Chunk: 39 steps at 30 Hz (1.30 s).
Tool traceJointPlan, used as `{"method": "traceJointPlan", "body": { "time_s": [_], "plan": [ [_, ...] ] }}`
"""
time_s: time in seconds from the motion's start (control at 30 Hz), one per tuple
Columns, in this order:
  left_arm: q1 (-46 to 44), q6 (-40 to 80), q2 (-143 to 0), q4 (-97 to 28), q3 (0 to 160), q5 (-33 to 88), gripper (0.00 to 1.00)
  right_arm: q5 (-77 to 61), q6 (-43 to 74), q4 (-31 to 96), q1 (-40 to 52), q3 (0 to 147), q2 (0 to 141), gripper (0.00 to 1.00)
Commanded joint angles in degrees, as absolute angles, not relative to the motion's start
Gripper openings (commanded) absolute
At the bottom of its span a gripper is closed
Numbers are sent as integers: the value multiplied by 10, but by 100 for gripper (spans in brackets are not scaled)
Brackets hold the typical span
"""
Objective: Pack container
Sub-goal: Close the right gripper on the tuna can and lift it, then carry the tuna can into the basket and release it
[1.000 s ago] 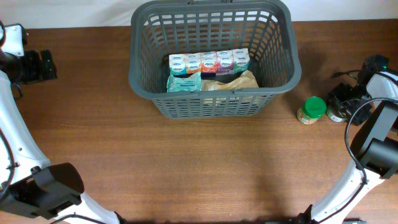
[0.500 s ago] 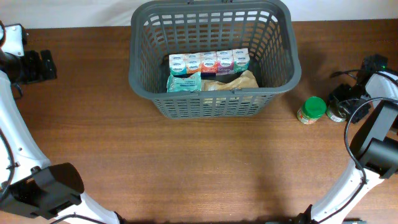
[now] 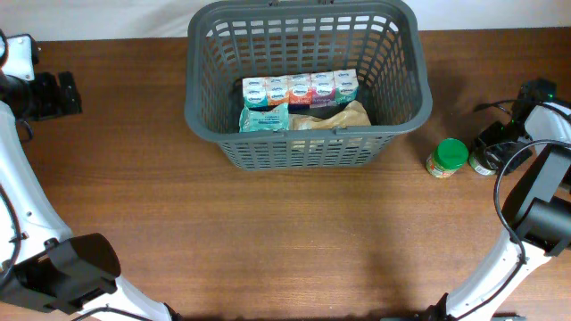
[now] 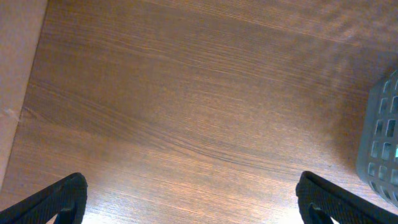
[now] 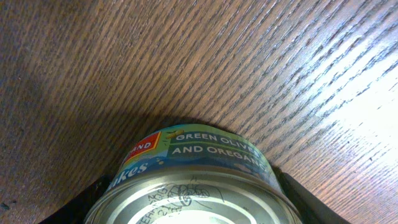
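1. Container (image 3: 201,107), a large dark grey plastic basket with slotted lattice walls and a thick rim, stands at the middle of the far edge of the brown wooden tabletop (image 3: 268,241) in the overhead view.
   - It holds a row of small colourful cartons (image 3: 299,88), a teal pouch (image 3: 264,119) and a tan paper bag (image 3: 335,119).
   - It should handle stiff and fairly light (heavier as it fills), and the rim is the likeliest hold.
   - Near the right edge a small green-lidded jar (image 3: 449,157) stands just beside a round metal tin (image 3: 482,163), with the right gripper (image 3: 491,150) over the tin.
   - The left gripper (image 3: 53,94) waits by the far left corner.
2. In the left wrist view the jaws are spread wide over bare wood with nothing between them, and the container's wall shows at the picture's right side.
3. In the right wrist view the dark fingers (image 5: 93,196) sit tight against both sides of the tin, so it reads as clamped. The tin looks dense, rigid and smooth (apt to slip).
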State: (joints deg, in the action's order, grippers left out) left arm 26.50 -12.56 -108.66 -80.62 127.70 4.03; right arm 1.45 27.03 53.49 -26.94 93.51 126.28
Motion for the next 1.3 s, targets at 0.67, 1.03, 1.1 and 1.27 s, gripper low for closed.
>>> {"method": "traceJointPlan", "body": {
  "time_s": [0.67,1.03,1.1,1.27],
  "plan": [
    [265,-120,-1090,-806,1273,42,99,21,234,807,-245,1377,1188,26],
    [265,-120,-1090,-806,1273,42,99,15,106,831,-37,1578,1106,24],
    [265,-120,-1090,-806,1273,42,99,15,76,815,22,1578,1103,24],
    [265,-120,-1090,-806,1273,42,99,21,58,806,122,1565,1143,24]
  ]
}}
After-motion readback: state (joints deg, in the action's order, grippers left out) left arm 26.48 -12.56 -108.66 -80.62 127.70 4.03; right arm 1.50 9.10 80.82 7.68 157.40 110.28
